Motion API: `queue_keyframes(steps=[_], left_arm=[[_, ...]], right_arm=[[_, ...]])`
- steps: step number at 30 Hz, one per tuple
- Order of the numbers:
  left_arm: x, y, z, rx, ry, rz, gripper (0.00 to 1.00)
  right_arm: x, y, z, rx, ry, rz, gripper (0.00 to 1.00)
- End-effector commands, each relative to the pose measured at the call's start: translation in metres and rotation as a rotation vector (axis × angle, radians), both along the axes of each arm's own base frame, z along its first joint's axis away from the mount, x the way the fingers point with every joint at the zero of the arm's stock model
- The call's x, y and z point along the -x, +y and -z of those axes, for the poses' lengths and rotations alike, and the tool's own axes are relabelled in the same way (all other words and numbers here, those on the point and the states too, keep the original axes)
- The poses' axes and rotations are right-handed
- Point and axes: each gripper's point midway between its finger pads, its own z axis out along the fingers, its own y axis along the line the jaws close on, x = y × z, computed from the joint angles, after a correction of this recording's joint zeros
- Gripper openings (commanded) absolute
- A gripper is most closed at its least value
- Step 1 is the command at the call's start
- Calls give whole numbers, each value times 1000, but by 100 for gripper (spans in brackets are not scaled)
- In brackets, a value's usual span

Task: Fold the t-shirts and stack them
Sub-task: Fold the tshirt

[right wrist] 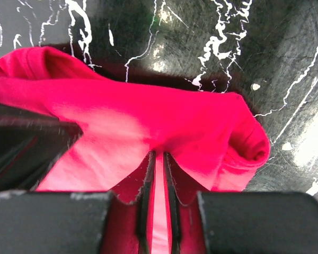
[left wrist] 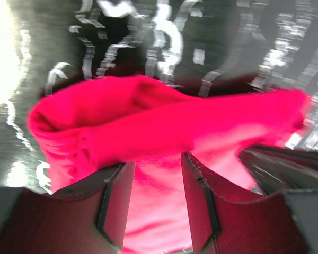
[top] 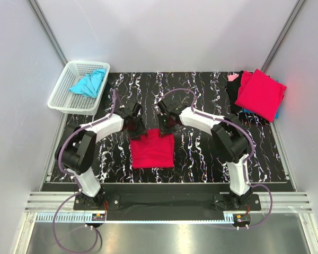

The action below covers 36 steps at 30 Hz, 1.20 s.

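Observation:
A crimson red t-shirt (top: pixel 151 152) lies folded into a rectangle on the black marbled table, in front of both arms. Both grippers reach down at its far edge. My left gripper (top: pixel 134 126) (left wrist: pixel 156 159) has its jaws partly closed, with nothing held between them. My right gripper (top: pixel 166 124) (right wrist: pixel 158 154) is pinched on a thin fold of the same shirt (right wrist: pixel 148 116), whose far edge is lifted and rolled. A turquoise t-shirt (top: pixel 88 83) lies crumpled in the basket. Another red t-shirt (top: pixel 261 94) tops a folded stack at the back right.
The white lattice basket (top: pixel 63 95) stands at the back left corner, off the table's edge. Under the stack's red top layer, turquoise (top: pixel 277 114), black (top: pixel 233 90) and pink (top: pixel 232 77) cloth peek out. Grey walls close in on both sides.

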Motion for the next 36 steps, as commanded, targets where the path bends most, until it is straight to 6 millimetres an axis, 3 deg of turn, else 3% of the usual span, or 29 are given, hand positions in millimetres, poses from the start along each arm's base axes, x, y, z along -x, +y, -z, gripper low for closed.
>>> queue_keyframes(steps=[1,7,16,23,27,31,36], left_arm=[[-14,24,9,-143,-25,-41,46],[-22,38,24,-230,0,-72,47],[-44,46,12,-258,-25,-92,50],[-49,58,-1,-267,-49,-100,51],[-49,77,-1,-302,-37,-113,52],[-43,96,4,-335,-1,-139,52],[-44,113,-31,-343,-81,-221,52]], right_arm=[[-14,4,-6,-12,-43,-8,17],[-9,-7,12,27,-18,3,17],[-14,-41,35,85,18,68,16],[-20,-50,41,95,27,99,16],[-18,-52,43,98,34,102,15],[-21,-52,29,81,3,99,16],[-22,-69,15,105,-43,149,29]])
